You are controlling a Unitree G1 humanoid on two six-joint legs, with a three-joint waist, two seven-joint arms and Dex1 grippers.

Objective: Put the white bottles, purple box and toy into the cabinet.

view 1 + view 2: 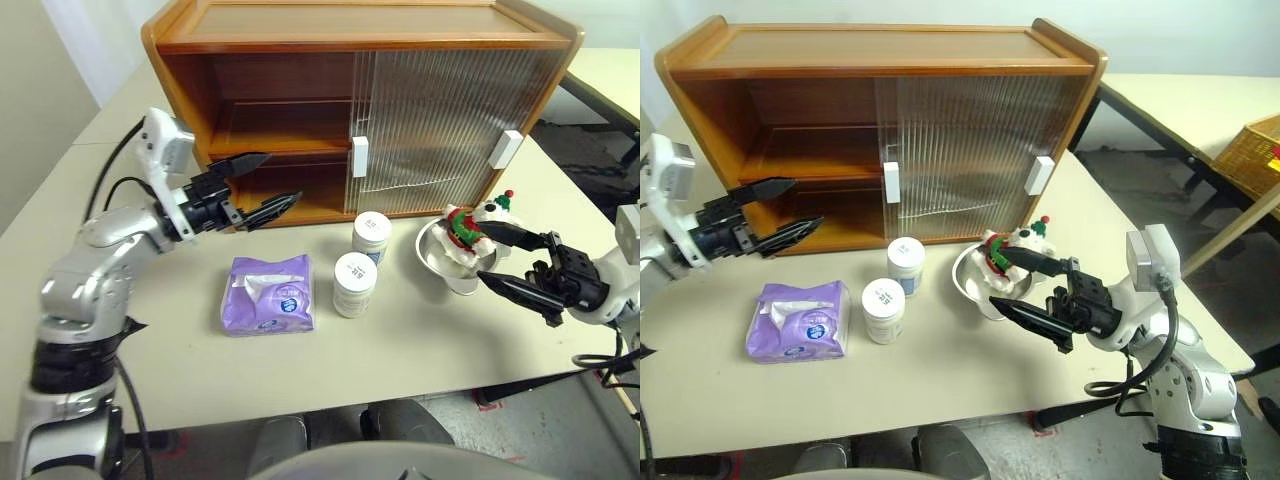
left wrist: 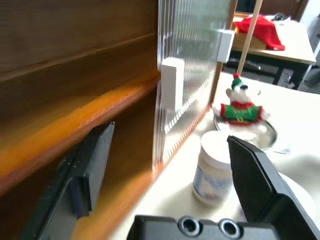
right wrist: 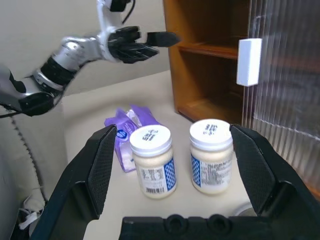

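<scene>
Resting on beige table (image 1: 420,350) before cabinet (image 1: 360,60), purple box (image 1: 268,293) seeming soft, likely needing a wide side pinch; left gripper (image 1: 262,184) and right gripper (image 1: 508,260) both hanging spread, empty.

white bottles (image 1: 363,260): 2 | purple box (image 1: 268,293): 1 | toy (image 1: 470,227): 1 | cabinet (image 1: 300,110): 1

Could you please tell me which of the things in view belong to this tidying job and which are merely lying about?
Belong to the job:
- two white bottles
- purple box
- toy, sitting in the bowl
- cabinet, its left half open

Just lying about:
- steel bowl
- wicker basket
</scene>
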